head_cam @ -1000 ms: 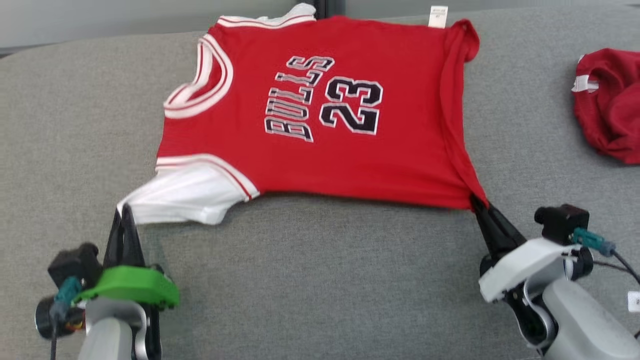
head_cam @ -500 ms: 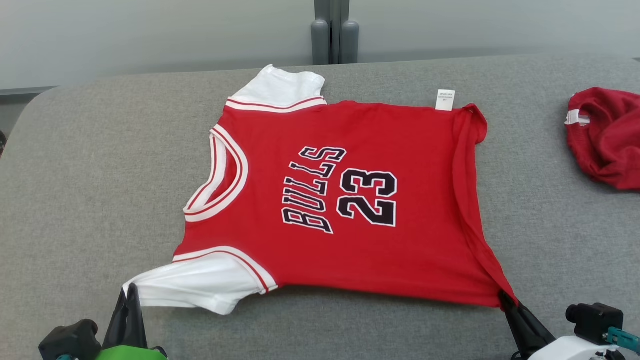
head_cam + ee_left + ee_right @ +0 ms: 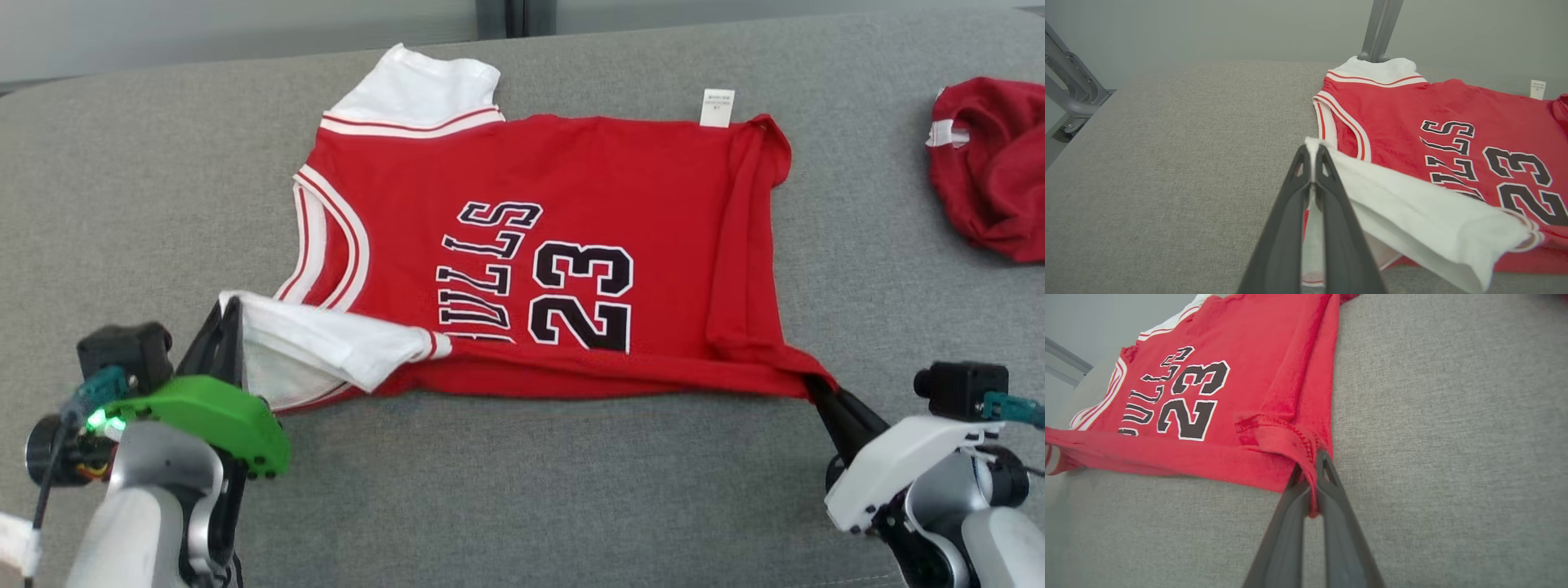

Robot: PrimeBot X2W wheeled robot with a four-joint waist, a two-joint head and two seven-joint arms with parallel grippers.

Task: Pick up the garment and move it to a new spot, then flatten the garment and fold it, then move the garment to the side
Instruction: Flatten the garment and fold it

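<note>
Holding the red Bulls jersey (image 3: 555, 245) by its near edge: left fingers (image 3: 1290, 224) pinched shut on the white sleeve, right fingers (image 3: 1339, 539) clamped on the hem corner. It lies on the grey desk (image 3: 522, 490), long axis left-right, ahead of both. We'd fold straight away from us.

grey fabric tabletop (image 3: 531, 490) before a pale wall (image 3: 1208, 28), grey post (image 3: 1381, 28)
</note>
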